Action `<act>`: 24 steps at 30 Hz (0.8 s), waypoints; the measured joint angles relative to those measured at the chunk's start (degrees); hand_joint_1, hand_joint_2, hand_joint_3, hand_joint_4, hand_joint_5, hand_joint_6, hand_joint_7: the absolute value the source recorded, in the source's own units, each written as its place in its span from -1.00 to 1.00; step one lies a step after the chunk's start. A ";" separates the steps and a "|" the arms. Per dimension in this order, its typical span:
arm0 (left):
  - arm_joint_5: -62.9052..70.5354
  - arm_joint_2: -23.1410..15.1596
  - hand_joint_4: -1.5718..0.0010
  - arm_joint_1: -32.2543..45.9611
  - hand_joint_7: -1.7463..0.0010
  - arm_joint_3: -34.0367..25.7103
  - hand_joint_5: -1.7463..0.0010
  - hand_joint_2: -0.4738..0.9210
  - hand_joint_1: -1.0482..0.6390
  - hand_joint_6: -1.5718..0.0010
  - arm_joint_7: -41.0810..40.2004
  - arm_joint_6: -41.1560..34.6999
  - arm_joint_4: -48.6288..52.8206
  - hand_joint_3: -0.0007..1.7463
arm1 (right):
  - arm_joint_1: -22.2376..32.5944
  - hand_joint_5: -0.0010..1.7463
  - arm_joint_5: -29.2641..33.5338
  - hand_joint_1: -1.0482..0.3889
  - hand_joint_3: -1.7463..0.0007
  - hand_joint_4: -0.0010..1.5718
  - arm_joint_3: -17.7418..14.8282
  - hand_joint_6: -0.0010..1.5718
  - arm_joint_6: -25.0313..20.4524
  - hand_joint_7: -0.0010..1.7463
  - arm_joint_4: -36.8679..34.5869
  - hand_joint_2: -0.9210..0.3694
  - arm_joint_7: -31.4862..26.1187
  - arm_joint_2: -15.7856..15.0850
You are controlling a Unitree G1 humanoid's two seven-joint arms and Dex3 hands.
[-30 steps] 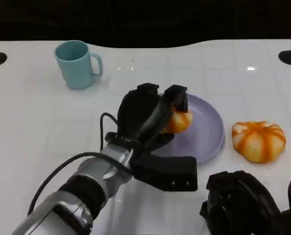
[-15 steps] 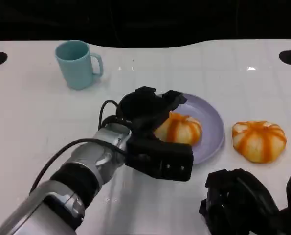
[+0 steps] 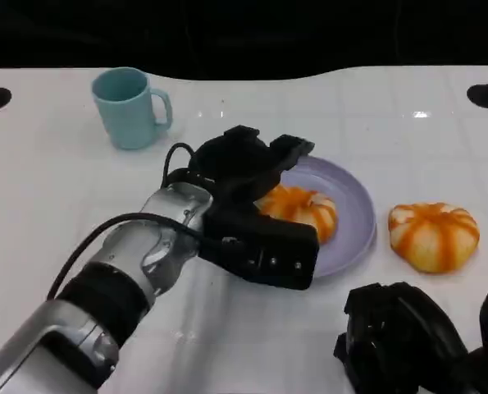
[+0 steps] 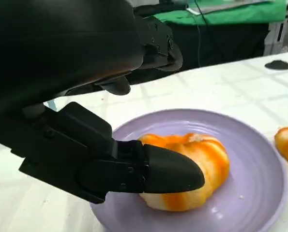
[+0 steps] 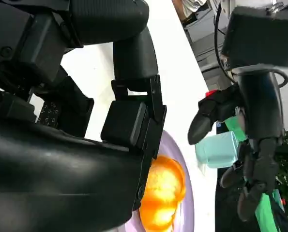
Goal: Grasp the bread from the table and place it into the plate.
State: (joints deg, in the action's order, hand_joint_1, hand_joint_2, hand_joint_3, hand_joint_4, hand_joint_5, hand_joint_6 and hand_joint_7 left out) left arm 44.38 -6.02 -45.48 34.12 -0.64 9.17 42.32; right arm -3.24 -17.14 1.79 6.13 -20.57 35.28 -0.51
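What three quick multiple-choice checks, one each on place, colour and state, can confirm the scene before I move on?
1. Where does the second bread lie?
A. on the table right of the plate
B. inside the cup
C. on the plate

2. What colour is the cup?
A. red
B. light blue
C. black

3. How is the bread by the left hand?
A. hanging above the cup
B. resting on the purple plate
C. lying on the bare table

Answers: 1 A, it sits on white table beyond the plate's rim; 2 B, its wall is pale blue; 3 B, the left wrist view shows it sitting on the plate.
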 measured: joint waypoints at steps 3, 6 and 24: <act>-1.74 -0.62 0.35 3.71 0.14 -1.82 -0.27 1.00 -0.75 0.68 -5.77 4.65 -1.05 -0.66 | -0.02 0.54 0.01 -1.00 -0.71 0.94 -0.03 1.00 0.01 0.13 0.01 0.52 -0.15 -0.03; -3.60 -1.01 -0.06 6.80 -0.06 -4.01 -0.35 1.00 -0.67 0.38 -12.65 10.55 -0.87 -0.68 | -0.04 0.54 0.04 -1.00 -0.71 0.93 0.00 1.00 0.02 0.13 0.03 0.52 -0.16 -0.05; -29.83 -1.67 -0.32 21.82 -0.87 -15.82 -1.00 1.00 -0.66 -0.16 -4.25 38.15 -0.23 -0.70 | 0.29 0.55 -0.02 -1.00 -0.66 0.92 0.16 1.00 -0.49 0.16 1.43 0.46 -0.39 -0.06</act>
State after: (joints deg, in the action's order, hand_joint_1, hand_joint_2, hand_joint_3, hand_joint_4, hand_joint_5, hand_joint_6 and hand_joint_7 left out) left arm 14.54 -7.69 -23.66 18.30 -4.89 47.32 42.09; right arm -2.94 -17.16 1.96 5.65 -19.14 34.89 -0.57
